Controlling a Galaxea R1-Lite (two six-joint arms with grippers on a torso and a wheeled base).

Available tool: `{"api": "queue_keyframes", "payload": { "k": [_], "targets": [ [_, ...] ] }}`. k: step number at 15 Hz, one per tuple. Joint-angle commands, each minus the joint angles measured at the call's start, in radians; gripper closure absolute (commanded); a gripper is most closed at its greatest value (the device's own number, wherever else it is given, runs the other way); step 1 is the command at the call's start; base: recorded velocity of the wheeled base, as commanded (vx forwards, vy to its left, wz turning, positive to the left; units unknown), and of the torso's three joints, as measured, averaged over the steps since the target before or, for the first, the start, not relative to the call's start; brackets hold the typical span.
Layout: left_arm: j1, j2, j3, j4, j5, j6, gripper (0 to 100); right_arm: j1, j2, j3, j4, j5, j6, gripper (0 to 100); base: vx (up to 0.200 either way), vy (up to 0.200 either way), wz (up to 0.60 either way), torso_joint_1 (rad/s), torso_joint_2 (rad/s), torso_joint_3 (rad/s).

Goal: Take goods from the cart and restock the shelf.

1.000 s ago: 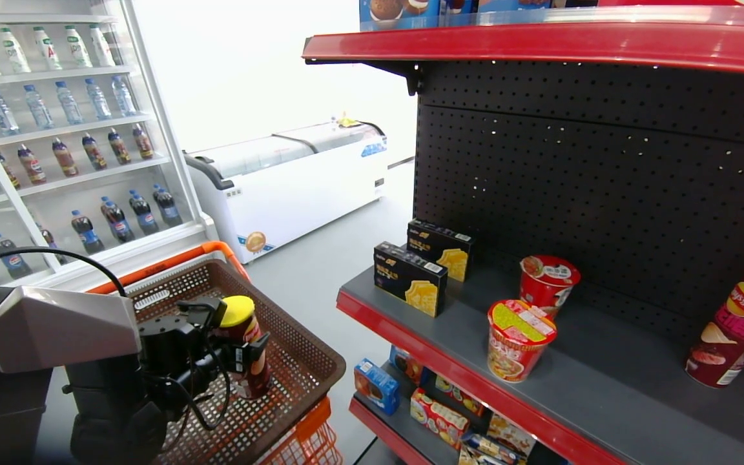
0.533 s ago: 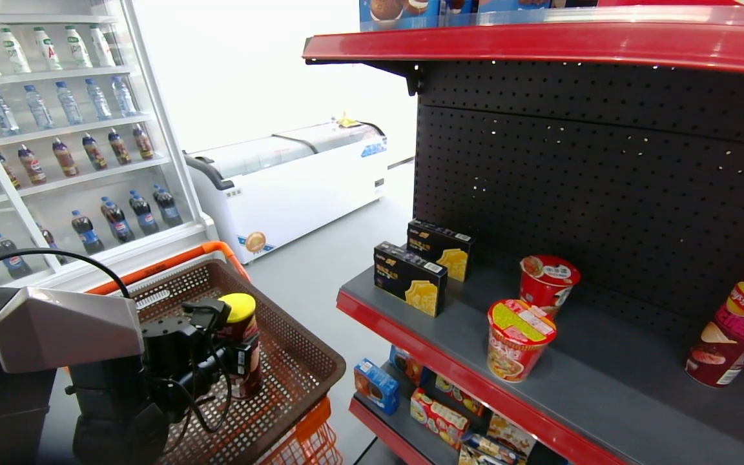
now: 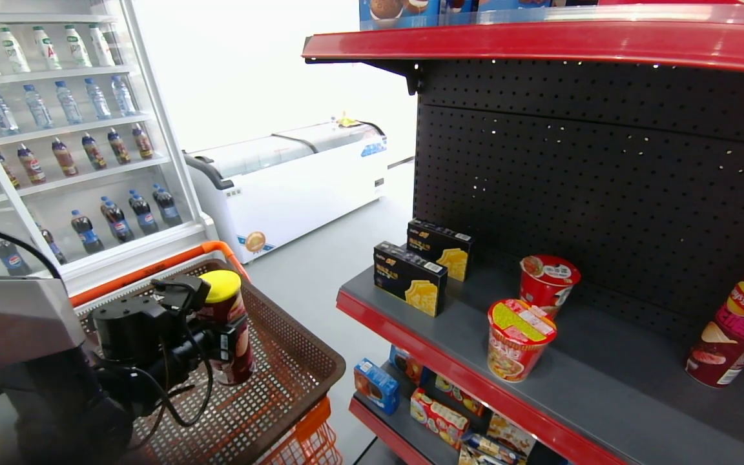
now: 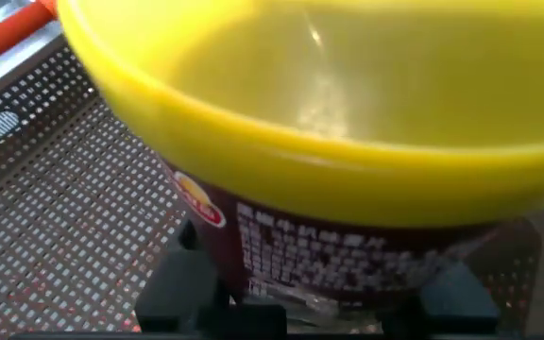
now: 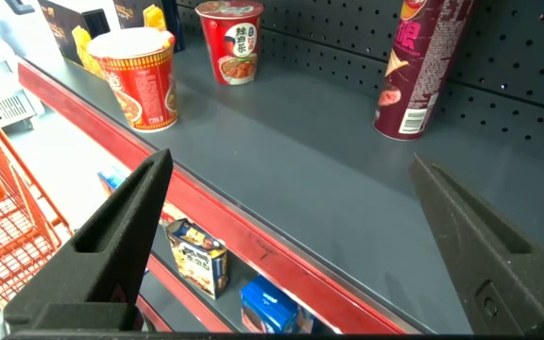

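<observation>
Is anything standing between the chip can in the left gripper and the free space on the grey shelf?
Yes. The cart rim lies between the can and the shelf. Two black boxes and two noodle cups stand before the free space beside the other can.

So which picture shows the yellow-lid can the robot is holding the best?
The head view: the whole can, lid to base, is held in the left gripper over the cart basket. The left wrist view, very close, shows mostly its lid. The right wrist view faces the shelf, where another can stands.
</observation>
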Motion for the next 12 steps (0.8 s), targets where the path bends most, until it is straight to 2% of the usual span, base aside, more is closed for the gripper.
{"api": "queue_keyframes", "payload": {
  "k": [1, 3, 4, 5, 6, 7, 9, 11, 12],
  "targets": [
    [-0.003, -0.246, 0.096, 0.076, 0.000, 0.000, 100, 0.000, 0.000, 0.001, 0.000, 0.000, -0.001, 0, 0.000, 0.000, 0.00, 0.000, 0.00, 0.000],
    [-0.003, -0.379, 0.162, 0.128, 0.003, 0.015, 100, 0.000, 0.000, 0.001, 0.000, 0.000, -0.001, 0, 0.000, 0.000, 0.00, 0.000, 0.00, 0.000],
    [0.003, -0.460, 0.209, 0.148, 0.013, 0.063, 100, 0.000, 0.000, 0.001, 0.000, 0.000, -0.001, 0, 0.000, 0.000, 0.00, 0.000, 0.00, 0.000],
    [0.000, -0.530, 0.249, 0.170, 0.016, 0.095, 100, 0.000, 0.000, -0.001, 0.000, 0.000, -0.001, 0, 0.000, 0.000, 0.00, 0.000, 0.00, 0.000],
    [-0.009, -0.588, 0.277, 0.199, 0.013, 0.098, 100, 0.000, 0.000, 0.001, 0.000, 0.000, -0.001, 0, 0.000, 0.000, 0.00, 0.000, 0.00, 0.000],
    [-0.029, -0.632, 0.287, 0.231, 0.017, 0.087, 100, 0.000, 0.000, -0.001, 0.000, 0.000, -0.001, 0, 0.000, 0.000, 0.00, 0.000, 0.00, 0.000],
    [-0.033, -0.704, 0.289, 0.245, 0.025, 0.055, 100, 0.000, 0.000, 0.001, 0.000, 0.000, -0.001, 0, 0.000, 0.000, 0.00, 0.000, 0.00, 0.000],
    [-0.032, -0.743, 0.291, 0.246, 0.076, 0.052, 100, 0.000, 0.000, -0.001, 0.000, 0.000, -0.001, 0, 0.000, 0.000, 0.00, 0.000, 0.00, 0.000],
    [-0.035, -0.776, 0.307, 0.245, 0.175, 0.041, 100, 0.000, 0.000, 0.001, 0.000, 0.000, -0.001, 0, 0.000, 0.000, 0.00, 0.000, 0.00, 0.000]
  ]
}}
